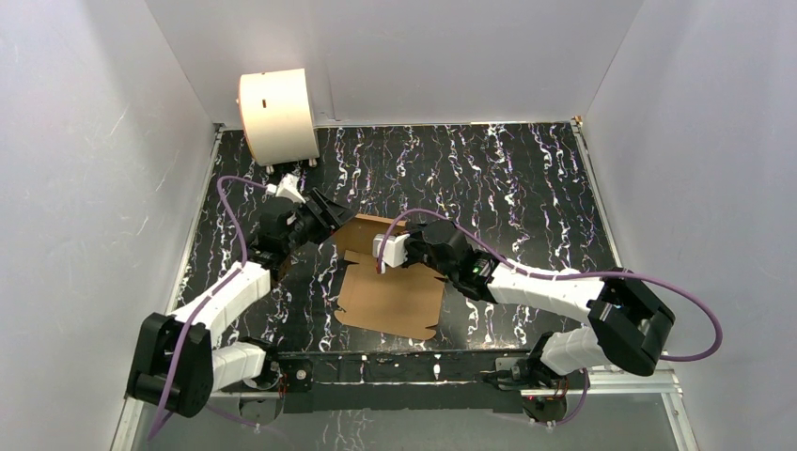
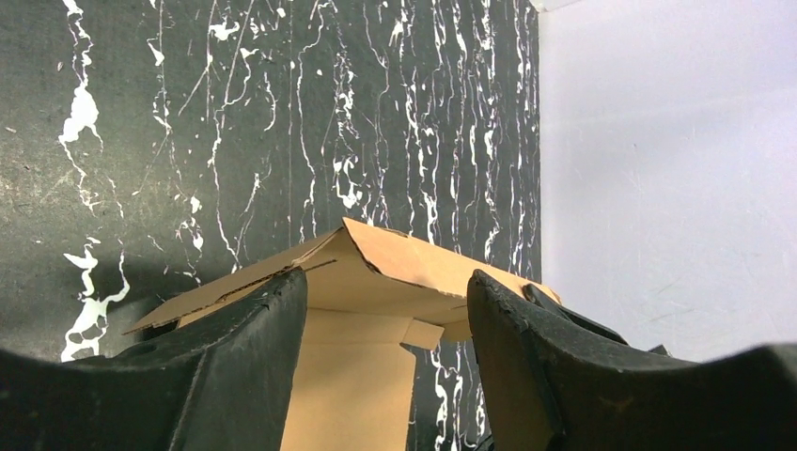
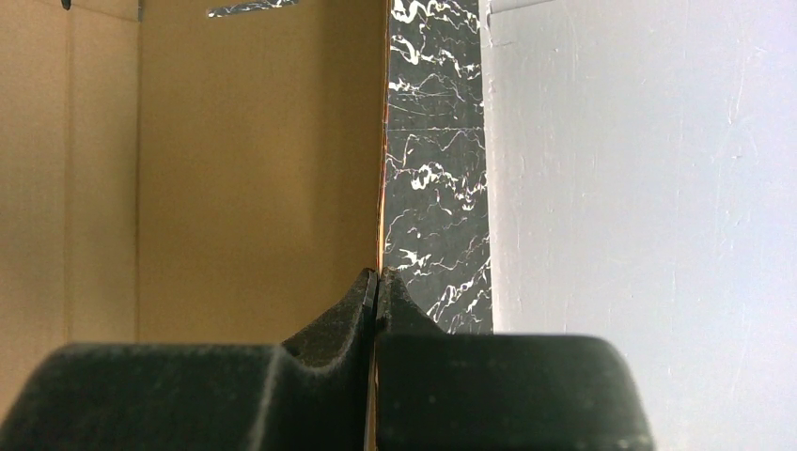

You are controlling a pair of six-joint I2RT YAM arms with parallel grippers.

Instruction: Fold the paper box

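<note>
The paper box point(image 1: 390, 299) is a flat brown cardboard sheet lying mid-table, with its far flap raised. In the left wrist view that flap arches up over the flat panel point(image 2: 357, 376). My left gripper point(image 1: 331, 218) is at the box's far-left corner and stands open point(image 2: 387, 277), the raised flap spanning the gap between its fingers and running on past both. My right gripper point(image 1: 395, 266) reaches in from the right and is shut point(image 3: 378, 274) on a thin upright edge of the box point(image 3: 235, 169).
A cream-white cylindrical drum point(image 1: 277, 115) stands at the back left corner. White walls point(image 1: 94, 188) close in the black marbled table point(image 1: 526, 188) on three sides. Purple cables loop off both arms.
</note>
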